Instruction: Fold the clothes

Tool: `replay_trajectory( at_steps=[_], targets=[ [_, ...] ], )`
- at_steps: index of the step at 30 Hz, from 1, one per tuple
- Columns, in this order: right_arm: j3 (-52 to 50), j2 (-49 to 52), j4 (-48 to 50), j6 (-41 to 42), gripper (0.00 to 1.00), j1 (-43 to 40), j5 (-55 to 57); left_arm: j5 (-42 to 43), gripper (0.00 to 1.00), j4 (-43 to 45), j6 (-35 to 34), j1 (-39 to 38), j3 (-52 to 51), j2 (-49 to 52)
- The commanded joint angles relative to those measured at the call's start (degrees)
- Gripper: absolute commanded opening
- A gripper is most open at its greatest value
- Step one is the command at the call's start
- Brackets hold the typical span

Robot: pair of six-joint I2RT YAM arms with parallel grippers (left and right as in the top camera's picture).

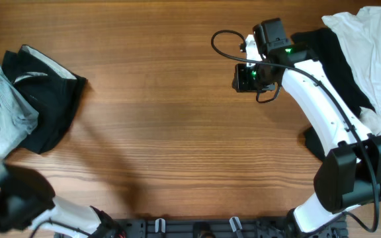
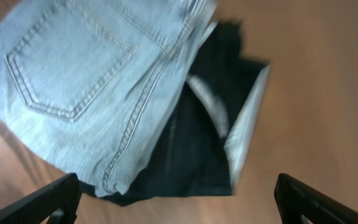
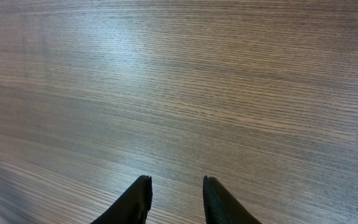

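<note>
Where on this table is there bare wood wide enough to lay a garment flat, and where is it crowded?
The widest bare wood of the table runs across the middle, between the black garment under the denim shorts at the left edge and the right arm. Crowded: the far right corner, where the white shirt overlies dark cloth.

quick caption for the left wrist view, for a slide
Denim shorts lying partly over a black garment on the wood table, seen between the open left jaws.
</note>
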Motion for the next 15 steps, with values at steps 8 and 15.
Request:
replay_trajectory(
  at_steps=[8, 15],
  targets=[
    [0.7, -0.7, -0.8, 0.8, 0.32, 0.1, 1.0, -26.2, 1.0, -4.4, -1.7, -11.5, -0.4, 20.9],
    [0.7, -0.7, -1.2, 0.8, 0.32, 0.1, 1.0, -28.5, 1.0, -1.9, -4.0, -11.5, -4.0, 21.6]
  ],
)
